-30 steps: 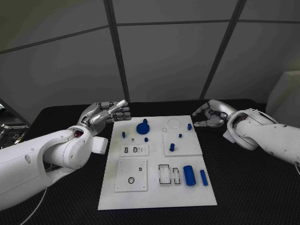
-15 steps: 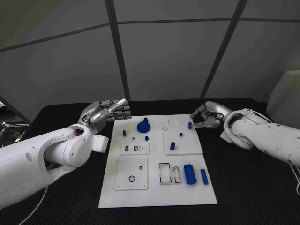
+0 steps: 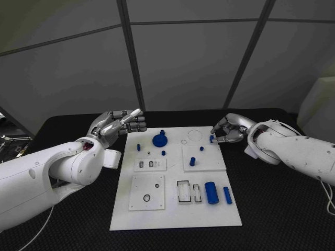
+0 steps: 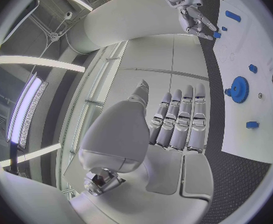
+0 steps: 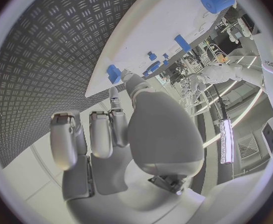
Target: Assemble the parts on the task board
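Note:
The white task board point(image 3: 175, 217) lies in the middle of the black table. A small blue peg point(image 3: 211, 138) stands at its far right edge. My right hand point(image 3: 229, 130) reaches it from the right and has it between thumb and a fingertip, not yet pinched; the right wrist view shows the thumb tip against this peg point(image 5: 113, 73). My left hand point(image 3: 122, 124) hovers off the board's far left corner, fingers straight and side by side, holding nothing. A blue gear point(image 3: 160, 140) sits on the board just right of that hand.
A thick blue cylinder point(image 3: 211, 194) and a blue bar point(image 3: 227, 196) lie at the board's near right. Small blue pegs point(image 3: 191, 163) stand on the middle plates. Black table surface surrounds the board on all sides.
My right hand has moved left from beside the board onto the small blue peg, and its fingers are about as closed as before. The left hand has barely moved.

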Action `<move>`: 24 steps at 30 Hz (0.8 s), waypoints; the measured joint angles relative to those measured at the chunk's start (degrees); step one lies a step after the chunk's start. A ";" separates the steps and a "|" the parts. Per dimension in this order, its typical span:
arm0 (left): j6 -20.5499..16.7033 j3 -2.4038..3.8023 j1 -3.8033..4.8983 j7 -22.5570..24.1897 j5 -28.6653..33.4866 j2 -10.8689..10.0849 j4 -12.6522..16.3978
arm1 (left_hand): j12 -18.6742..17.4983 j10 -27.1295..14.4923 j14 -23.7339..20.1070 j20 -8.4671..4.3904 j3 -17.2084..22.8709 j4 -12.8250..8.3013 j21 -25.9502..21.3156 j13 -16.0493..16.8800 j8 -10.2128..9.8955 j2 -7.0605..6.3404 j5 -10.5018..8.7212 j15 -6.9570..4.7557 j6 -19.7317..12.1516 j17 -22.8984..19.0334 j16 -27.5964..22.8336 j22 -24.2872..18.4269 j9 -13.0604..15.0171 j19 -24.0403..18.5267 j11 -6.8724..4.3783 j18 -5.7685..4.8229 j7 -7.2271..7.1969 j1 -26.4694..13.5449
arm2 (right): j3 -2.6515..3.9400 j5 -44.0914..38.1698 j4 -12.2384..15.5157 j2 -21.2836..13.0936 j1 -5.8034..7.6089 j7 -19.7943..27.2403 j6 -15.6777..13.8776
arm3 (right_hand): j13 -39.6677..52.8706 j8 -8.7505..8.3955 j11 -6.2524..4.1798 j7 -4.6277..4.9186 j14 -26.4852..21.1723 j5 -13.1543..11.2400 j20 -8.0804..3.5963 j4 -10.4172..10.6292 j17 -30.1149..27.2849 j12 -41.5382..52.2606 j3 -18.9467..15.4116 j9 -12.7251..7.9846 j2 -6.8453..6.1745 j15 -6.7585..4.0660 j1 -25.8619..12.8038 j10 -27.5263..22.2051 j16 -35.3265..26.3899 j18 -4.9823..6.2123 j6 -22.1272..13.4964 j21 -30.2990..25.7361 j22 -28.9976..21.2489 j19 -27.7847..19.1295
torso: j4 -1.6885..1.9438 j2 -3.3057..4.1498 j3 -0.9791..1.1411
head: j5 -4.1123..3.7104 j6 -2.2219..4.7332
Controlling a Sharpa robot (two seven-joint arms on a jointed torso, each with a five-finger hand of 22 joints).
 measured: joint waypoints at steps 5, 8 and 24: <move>0.00 0.00 0.00 -0.01 0.00 -0.01 0.00 | 0.00 0.00 0.00 0.00 0.00 0.00 0.00 0.00 0.00 0.00 0.00 0.00 0.00 0.00 0.00 0.00 0.00 0.00 0.00 0.01 0.00 0.00 | 0.00 -0.33 -0.47 0.46 0.00 -0.11 0.62 | 0.00 0.00 0.00 -0.09 0.00 0.00 0.00 -0.19 0.00 0.21 0.19 0.00 0.55 0.00 -0.06 0.00 0.00 0.01 0.32 0.00 0.00 0.00 | 0.03 -0.02 0.00 | -0.01 0.02; 0.01 0.00 0.00 -0.02 0.00 -0.01 0.00 | 0.00 0.00 0.00 0.00 0.00 0.00 0.00 0.00 0.00 0.00 0.00 0.00 0.00 0.00 0.00 0.00 0.00 0.00 0.00 0.00 0.00 0.00 | 0.00 -0.52 -0.67 0.75 -0.01 -0.19 0.99 | 0.00 0.00 0.00 -0.03 0.00 0.00 0.00 -0.19 -0.01 0.21 0.19 0.00 0.54 0.00 -0.07 0.00 0.00 0.00 0.39 0.00 0.00 0.00 | 0.03 -0.02 0.00 | 0.02 0.04; 0.01 0.00 0.00 -0.05 0.00 -0.02 -0.03 | 0.00 0.00 0.00 0.00 0.00 0.00 0.00 0.00 0.00 0.00 0.00 0.00 0.00 -0.01 0.00 0.01 0.00 0.00 0.00 0.00 0.00 0.00 | 0.00 -1.70 -1.82 1.49 -0.07 -0.69 2.22 | 0.00 0.21 0.00 -0.28 0.00 0.00 0.00 -0.34 -0.02 0.43 0.34 -0.01 0.98 0.00 -0.07 0.00 0.21 0.01 1.15 0.00 -0.01 0.00 | 0.03 -0.02 0.03 | -0.01 -0.24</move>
